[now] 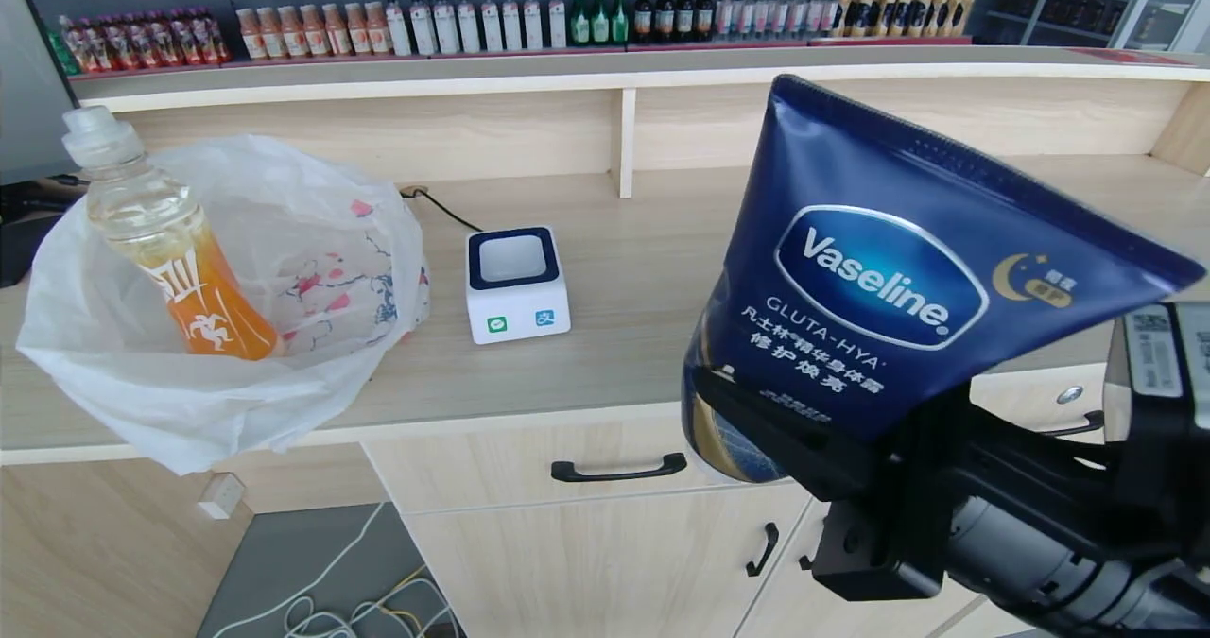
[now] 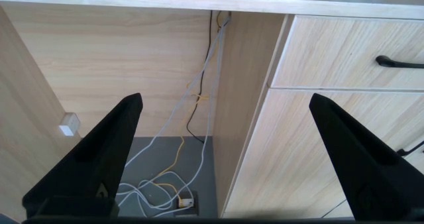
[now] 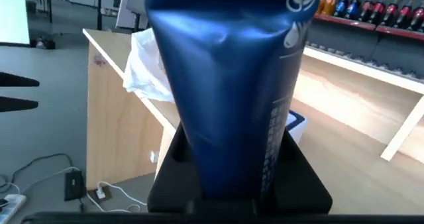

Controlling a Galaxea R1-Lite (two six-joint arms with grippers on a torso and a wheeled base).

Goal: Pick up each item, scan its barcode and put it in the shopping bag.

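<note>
Left to right. The left gripper [image 2: 225,99] hangs below the counter edge, facing pale wood-grain cabinet fronts and loose cables on the floor. Its two dark, wedge-shaped fingers stand wide apart with nothing between them.

On the counter [image 1: 643,269], a matt light-wood laminate, the shopping bag [image 1: 95,383] is a thin, translucent white plastic film. It is crumpled, gapes open and droops over the front edge. Inside it a clear bottle [image 1: 161,241] with an orange label leans tilted, its cap above the bag's rim.

Just beside the bag sits the scanner [image 1: 517,284], a small white rounded block with a dark-framed window on top.

Further right, raised in front of the counter, is the tube [image 1: 879,279]. It is glossy dark blue, flaring to a flat crimped seam at the top and narrowing to the cap end below. The right gripper [image 1: 832,458] is closed around that lower end.

The tube probably weighs little. Its walls look soft and slick, so a squeeze at mid-body would likely dent it. The stiffer shoulder near the cap is the sounder hold. No barcode shows on the faces in view.
</note>
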